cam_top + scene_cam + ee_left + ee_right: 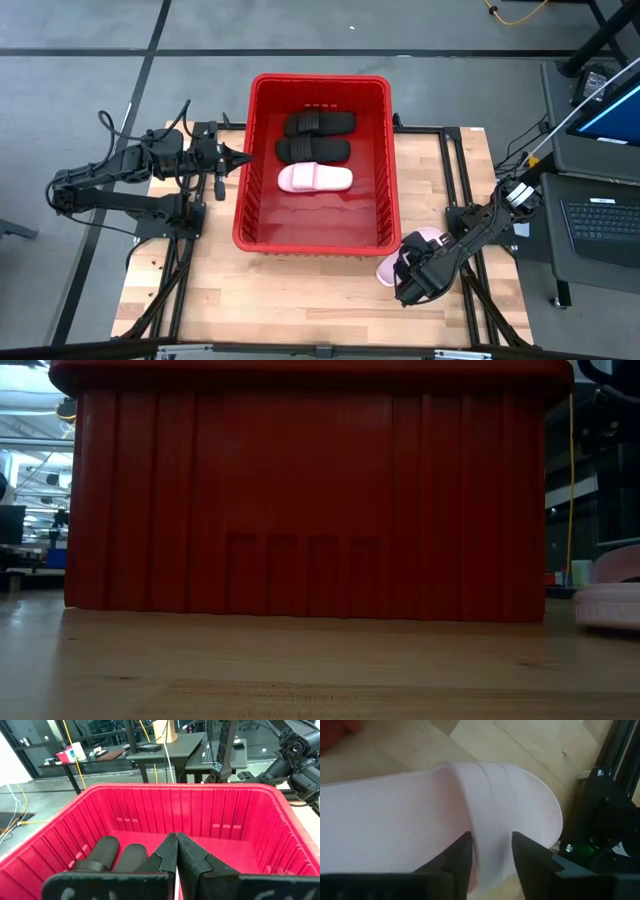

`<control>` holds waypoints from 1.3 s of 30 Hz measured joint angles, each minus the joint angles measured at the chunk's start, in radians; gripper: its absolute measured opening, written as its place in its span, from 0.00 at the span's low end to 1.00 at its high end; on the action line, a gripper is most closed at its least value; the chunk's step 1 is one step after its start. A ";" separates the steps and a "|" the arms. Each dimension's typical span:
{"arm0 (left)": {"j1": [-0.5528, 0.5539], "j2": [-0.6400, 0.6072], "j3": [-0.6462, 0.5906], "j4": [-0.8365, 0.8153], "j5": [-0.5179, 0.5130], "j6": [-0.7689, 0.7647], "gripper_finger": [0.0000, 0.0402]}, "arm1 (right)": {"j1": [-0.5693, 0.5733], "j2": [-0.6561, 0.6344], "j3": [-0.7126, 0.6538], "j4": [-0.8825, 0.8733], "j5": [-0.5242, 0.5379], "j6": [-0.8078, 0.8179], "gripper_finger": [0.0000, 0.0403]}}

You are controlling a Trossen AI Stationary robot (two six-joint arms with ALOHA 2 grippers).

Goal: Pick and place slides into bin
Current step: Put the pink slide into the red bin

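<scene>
The red bin stands in the middle of the table. In it lie two black slides and one pink slide. The black ones also show in the left wrist view. A second pink slide lies on the table by the bin's near right corner; the low view shows it at the right. My right gripper is over it, closing on its strap. My left gripper is shut and empty at the bin's left rim, fingers pointing into the bin. My right gripper is closing on the pink slide's wide strap with its two fingers, one on each side of the strap. The fingers come from above, slanting down. The slide's sole lies on the table.
The bin's tall walls stand between the slide on the table and the bin's inside. Black frame rails run along the table's right side next to my right arm. A desk with a laptop stands off the table's right edge.
</scene>
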 joint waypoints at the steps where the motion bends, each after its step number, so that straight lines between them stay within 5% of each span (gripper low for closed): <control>1: 0.000 0.000 0.000 0.000 0.000 0.000 0.00 | 0.000 0.000 0.000 0.000 0.000 0.000 0.31; 9: 0.000 0.000 0.000 0.000 0.000 0.018 0.00 | -0.001 0.000 0.001 0.017 -0.068 0.013 0.03; 17: 0.000 0.000 0.000 -0.003 0.049 0.019 0.00 | -0.001 0.000 0.094 -0.011 -0.106 0.030 0.02; 29: 0.000 0.000 0.000 -0.008 0.048 0.077 0.01 | 0.028 0.000 0.413 -0.242 -0.152 0.017 0.02; 39: 0.000 0.000 0.000 -0.008 0.049 0.096 0.00 | 0.053 -0.006 0.539 -0.236 -0.140 0.047 0.02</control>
